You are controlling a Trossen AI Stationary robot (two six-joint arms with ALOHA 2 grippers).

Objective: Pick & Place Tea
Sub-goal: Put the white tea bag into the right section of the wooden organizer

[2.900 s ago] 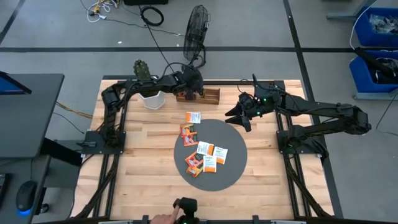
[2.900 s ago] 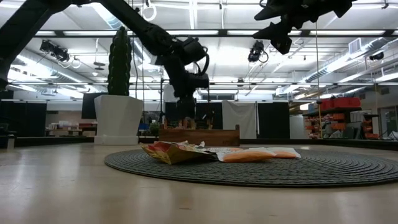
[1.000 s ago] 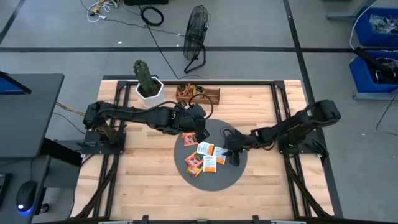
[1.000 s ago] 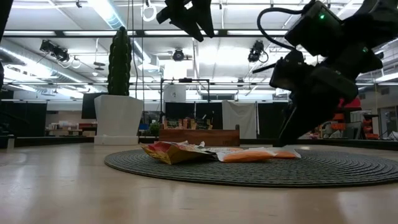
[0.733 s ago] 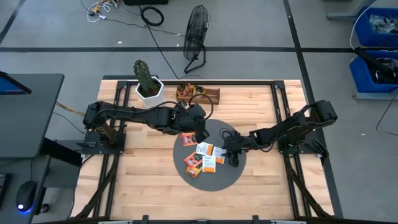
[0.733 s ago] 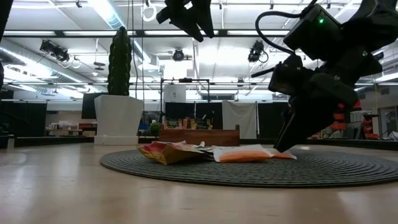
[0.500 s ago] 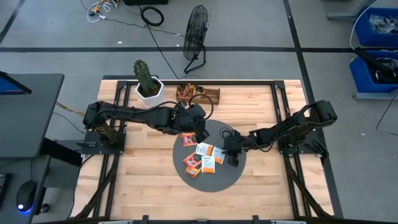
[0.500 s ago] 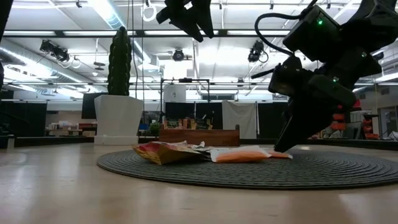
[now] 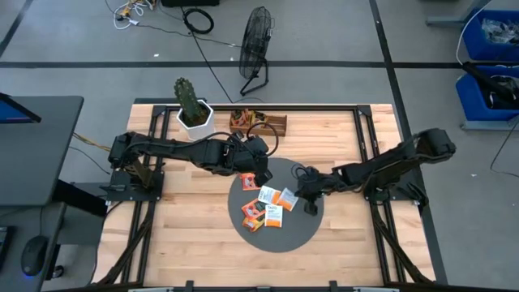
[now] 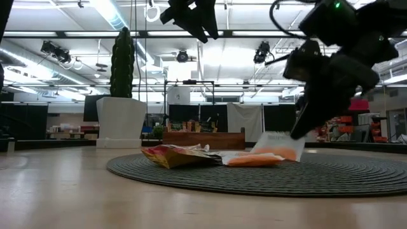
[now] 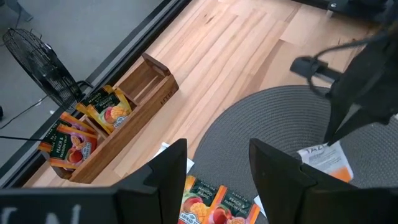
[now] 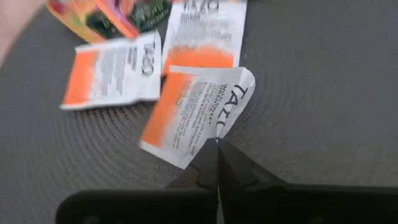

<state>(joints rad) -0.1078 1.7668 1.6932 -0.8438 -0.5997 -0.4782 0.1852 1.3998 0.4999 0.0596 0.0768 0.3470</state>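
Fingers of the right gripper (image 12: 216,148) are pinched together on the edge of one orange-and-white tea sachet (image 12: 198,112), a grip only the right wrist view makes plain; from above the gripper (image 9: 309,197) shows merely as a dark shape at the right edge of the grey mat (image 9: 312,231). The low view adds that the sachet (image 10: 277,145) hangs tilted with its lower edge at the mat, beside the heap of other sachets (image 10: 184,154) lying flat near the mat's middle. The left gripper (image 9: 261,173) hovers over the mat's far-left edge, its fingers (image 11: 168,171) apart and empty; its wrist view and the high view show several sachets standing in the wooden tray (image 11: 134,93) by the bench's far edge, next to a potted cactus (image 9: 190,101). A second ago the right gripper was open and low over the pile; since then it has closed and raised the sachet's edge, while the left arm has stayed put.
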